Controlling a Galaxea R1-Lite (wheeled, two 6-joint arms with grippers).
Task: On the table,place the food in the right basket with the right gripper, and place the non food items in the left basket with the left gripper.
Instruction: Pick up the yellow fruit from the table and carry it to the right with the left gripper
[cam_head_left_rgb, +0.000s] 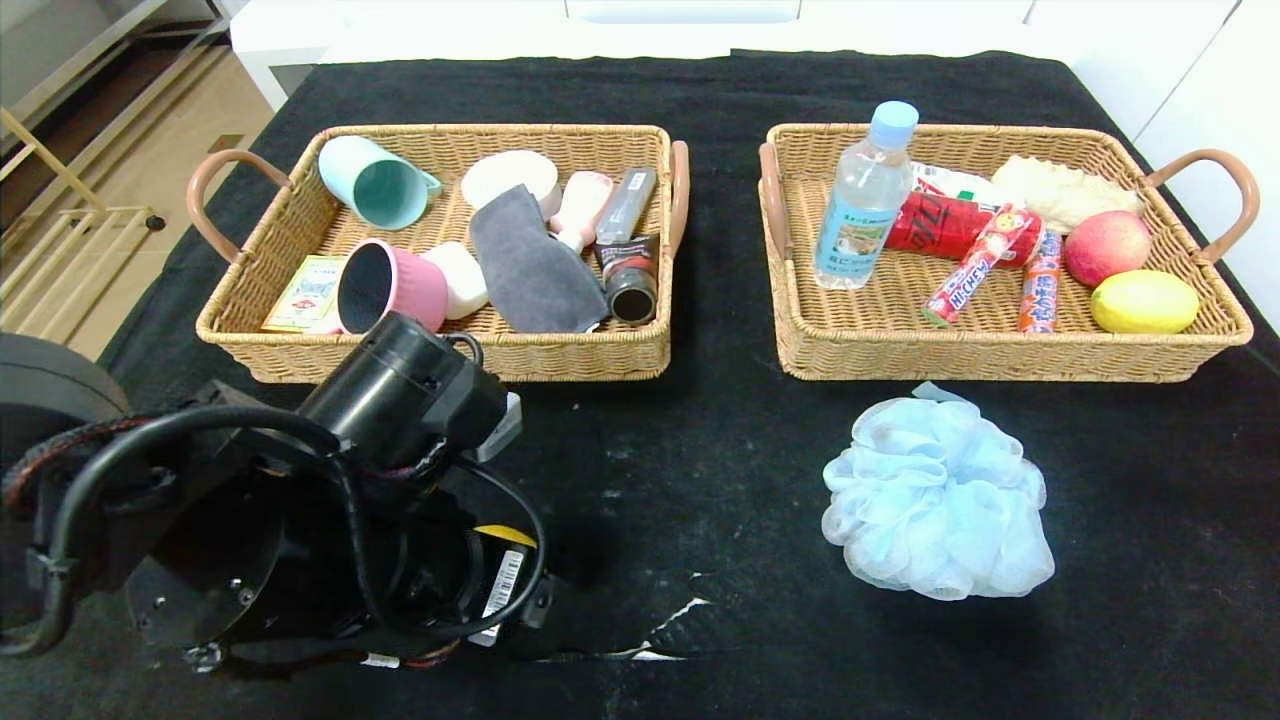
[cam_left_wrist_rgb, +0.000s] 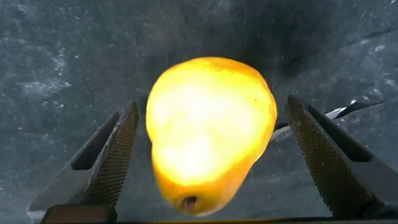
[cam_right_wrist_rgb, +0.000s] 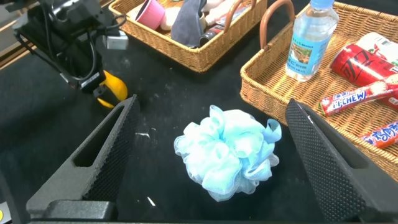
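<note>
Left gripper (cam_left_wrist_rgb: 208, 155) down low at near-left of the table (cam_head_left_rgb: 700, 420), jaws spread wide w/ the yellow pear (cam_left_wrist_rgb: 208, 134) sitting between the pads, not pinched yet by the look of it. Odd match: pear = food, belongs to right basket (cam_head_left_rgb: 1000, 355) via right arm, so prob. better to back off than close. If closing anyway: centre on the fat part, squeeze gently, lumpy skin may roll. Right gripper (cam_right_wrist_rgb: 211, 165) also wide apart, empty, raised and pointing toward the pale blue mesh puff (cam_right_wrist_rgb: 227, 152), which lies on the cloth just near of the right basket. Puff = non-food, due for left basket (cam_head_left_rgb: 440, 355), far-left. Swap targets ideally. Bottle (cam_head_left_rgb: 866, 196) and sausage stick (cam_head_left_rgb: 1040, 282) already in right basket; pink pot (cam_head_left_rgb: 390, 285) and soap bar (cam_head_left_rgb: 458, 278) in left.
</note>
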